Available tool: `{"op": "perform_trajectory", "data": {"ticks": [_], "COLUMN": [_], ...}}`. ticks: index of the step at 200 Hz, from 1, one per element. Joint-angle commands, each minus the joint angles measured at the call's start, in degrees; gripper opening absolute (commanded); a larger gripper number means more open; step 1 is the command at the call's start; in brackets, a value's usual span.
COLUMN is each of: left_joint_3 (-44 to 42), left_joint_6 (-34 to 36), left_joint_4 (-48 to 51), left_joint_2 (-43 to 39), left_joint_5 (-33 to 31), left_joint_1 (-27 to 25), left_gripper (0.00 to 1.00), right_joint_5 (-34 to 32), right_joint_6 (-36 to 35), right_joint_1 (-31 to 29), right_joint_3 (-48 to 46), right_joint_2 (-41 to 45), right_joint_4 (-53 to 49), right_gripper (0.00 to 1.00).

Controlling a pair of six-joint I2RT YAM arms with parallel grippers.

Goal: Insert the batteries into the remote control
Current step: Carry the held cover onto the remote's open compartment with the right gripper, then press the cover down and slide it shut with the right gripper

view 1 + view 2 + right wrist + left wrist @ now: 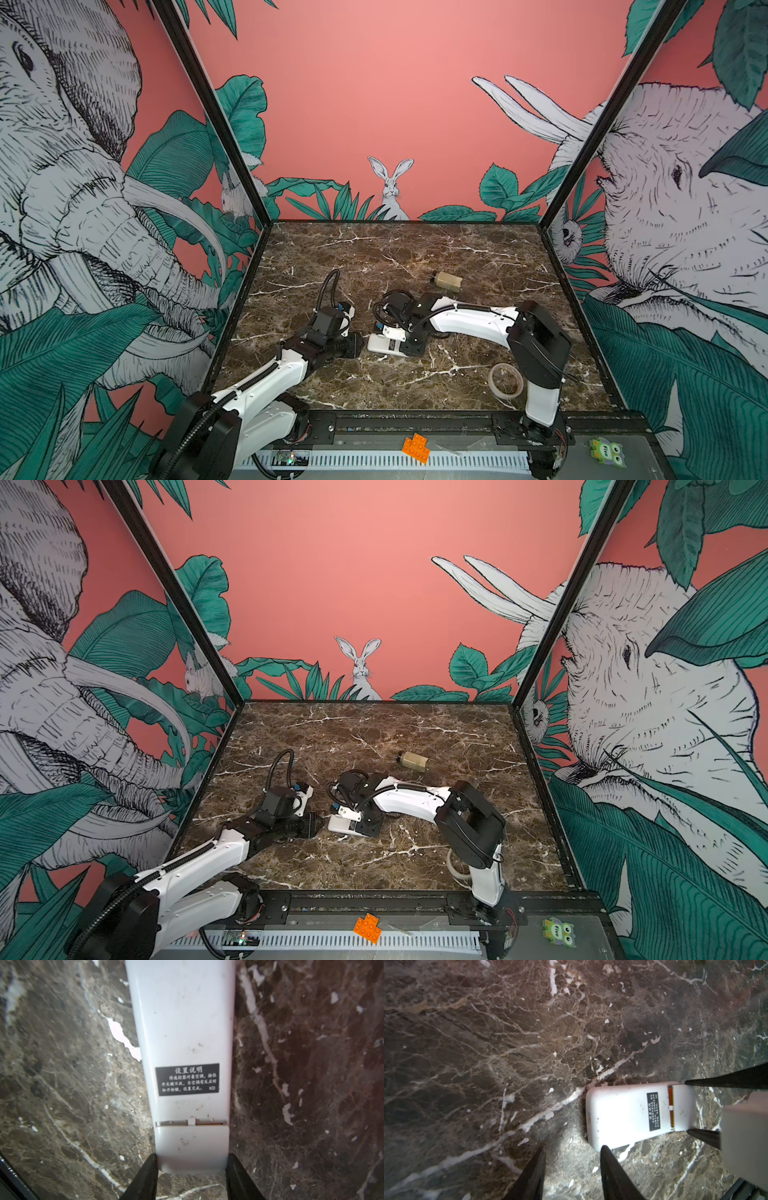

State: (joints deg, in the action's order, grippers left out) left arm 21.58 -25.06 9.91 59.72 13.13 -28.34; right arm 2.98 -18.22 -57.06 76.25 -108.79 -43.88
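My left arm reaches in low from 7 o'clock, wrist tilted down. My left end effector (572, 1149) stands narrow, jaws parted on nothing, 1 fingertip just beside the 9 o'clock end of the remote control (380, 344). My right arm rises at 5 o'clock, folds at the elbow and stretches toward centre, wrist bent down. My right end effector (192, 1155) holds the remote control by its 3 o'clock end, 1 finger on each side of the cover (191, 1142). It lies back up at mid-bench; the batteries (670, 1095) show orange in the slit beside the cover. The bench (374, 257) is brown veined marble, with a beige block (446, 281) at 1 o'clock and a tape roll (505, 380) at 4 o'clock. Jungle-mural walls (415, 104) enclose 3 sides.
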Motion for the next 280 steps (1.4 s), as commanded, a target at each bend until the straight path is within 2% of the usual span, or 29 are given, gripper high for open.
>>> {"op": "perform_trajectory", "data": {"ticks": [1,280], "left_joint_3": [-0.7,-0.8], "left_joint_6": [-0.5,-0.4], "left_joint_4": [-0.6,-1.1], "left_joint_2": [-0.2,0.3], "left_joint_5": [0.7,1.5], "left_joint_1": [0.4,0.4], "left_gripper": [0.45,0.39], "right_joint_5": [-1.3,-1.8], "right_joint_6": [-0.5,-1.3], "right_joint_1": [-0.5,-1.4], "right_joint_3": [1.4,2.9], "right_joint_2": [-0.7,-3.2], "right_joint_4": [-2.6,-2.5], "right_gripper": [0.25,0.25]}}
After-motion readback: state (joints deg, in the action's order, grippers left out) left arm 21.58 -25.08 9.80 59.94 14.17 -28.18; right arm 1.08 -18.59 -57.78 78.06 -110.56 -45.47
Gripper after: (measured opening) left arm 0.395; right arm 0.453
